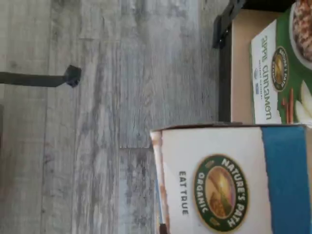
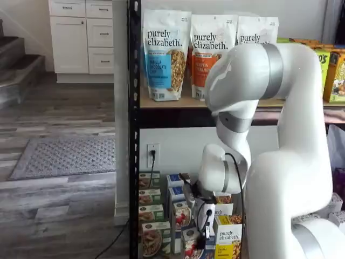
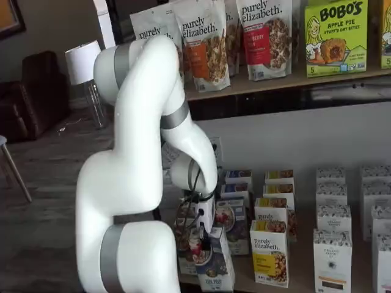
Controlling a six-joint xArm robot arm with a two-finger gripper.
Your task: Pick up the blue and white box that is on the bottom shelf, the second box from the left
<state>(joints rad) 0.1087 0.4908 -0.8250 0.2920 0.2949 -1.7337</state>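
My fingers (image 3: 201, 235) are clamped on the blue and white box (image 3: 214, 265), held tilted out in front of the bottom shelf (image 3: 293, 284), beside the green box (image 1: 282, 63).

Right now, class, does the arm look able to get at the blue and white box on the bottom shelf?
Likely yes: its jaws seem closed on the blue and white box, with nothing standing between them.

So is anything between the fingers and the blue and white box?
Nothing. In a shelf view the fingers are closed on the blue and white box, with no gap and nothing wedged between.
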